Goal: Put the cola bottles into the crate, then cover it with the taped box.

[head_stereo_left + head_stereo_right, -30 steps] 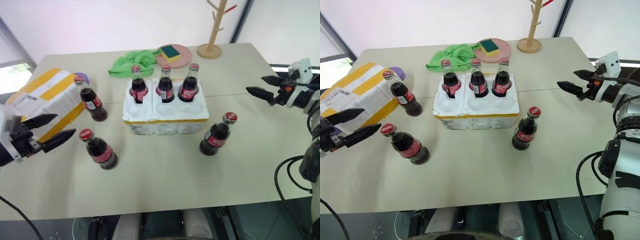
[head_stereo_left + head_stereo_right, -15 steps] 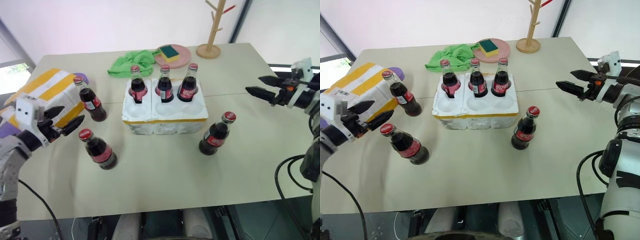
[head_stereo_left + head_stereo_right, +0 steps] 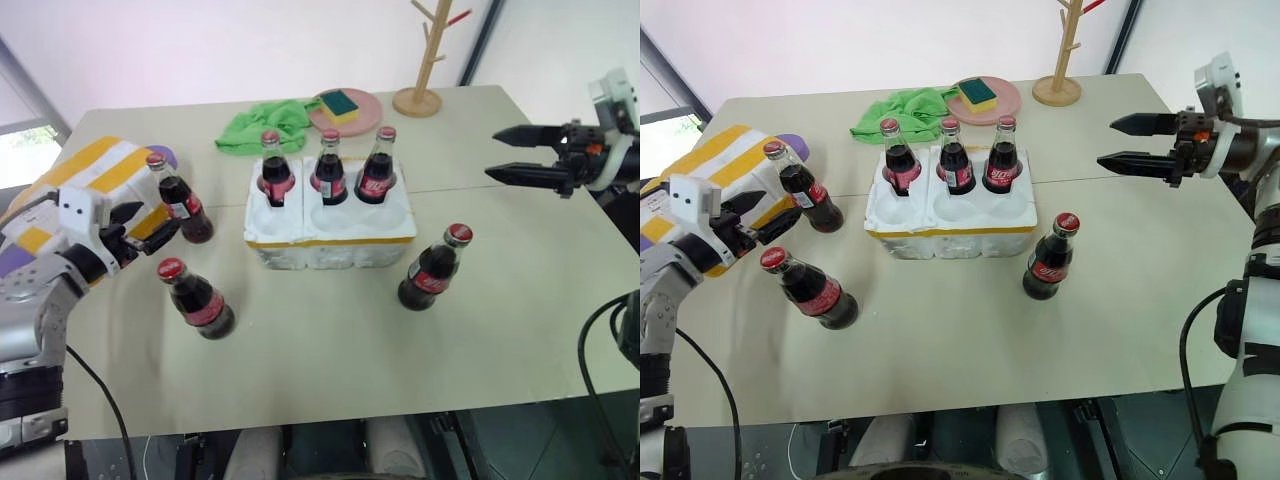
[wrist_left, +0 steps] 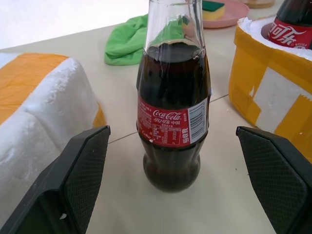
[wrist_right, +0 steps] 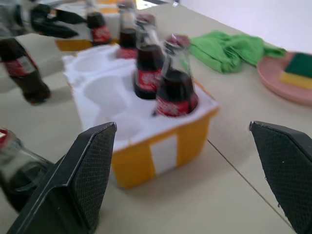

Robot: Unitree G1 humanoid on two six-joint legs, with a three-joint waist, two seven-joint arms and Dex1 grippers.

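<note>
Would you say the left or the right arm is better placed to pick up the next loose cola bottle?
Left, probably: the left gripper is open right at a cola bottle beside the taped box; the right gripper hangs open above the table.

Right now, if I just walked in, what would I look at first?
Probably the white crate in the middle of the table, with three cola bottles standing in its back row and three front wells empty. Three more bottles stand loose around it: two to the left, one to the right. The left gripper, jaws open, is lined up on the far left bottle, beside the taped box.
</note>
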